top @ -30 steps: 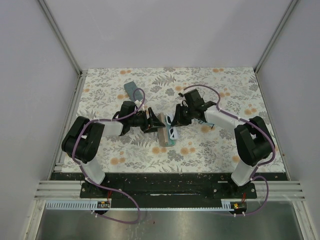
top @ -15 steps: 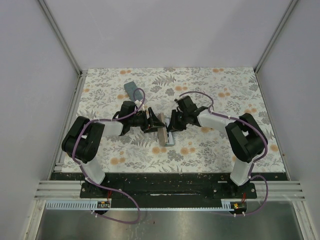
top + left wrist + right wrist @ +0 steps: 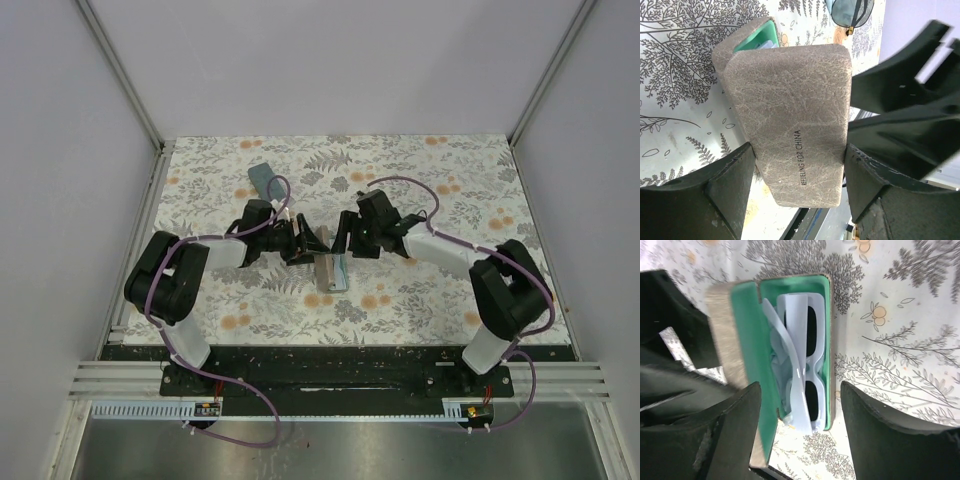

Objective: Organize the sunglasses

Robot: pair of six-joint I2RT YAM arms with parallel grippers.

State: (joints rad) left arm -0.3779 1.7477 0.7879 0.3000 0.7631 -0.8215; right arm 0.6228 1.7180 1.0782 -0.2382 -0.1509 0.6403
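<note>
A pair of sunglasses (image 3: 812, 365) with a pale frame and dark lenses lies inside an open tan case (image 3: 722, 335) with green lining. My right gripper (image 3: 799, 390) hangs open just above it, one finger on each side of the case, holding nothing. My left gripper (image 3: 799, 155) is shut on the case's raised tan lid (image 3: 790, 110) and holds it upright. In the top view both grippers, left (image 3: 305, 243) and right (image 3: 345, 240), meet over the case (image 3: 330, 272) at mid-table. Another pair of sunglasses (image 3: 847, 12), thin dark frame and greyish lens, lies beyond the case.
A slate-blue case (image 3: 263, 180) lies on the floral tablecloth (image 3: 450, 170) at the back left, behind the left arm. Grey walls close in the table on three sides.
My right gripper carried the pale sunglasses down into the open case, then opened and let them go. The left gripper has kept its hold on the lid.
</note>
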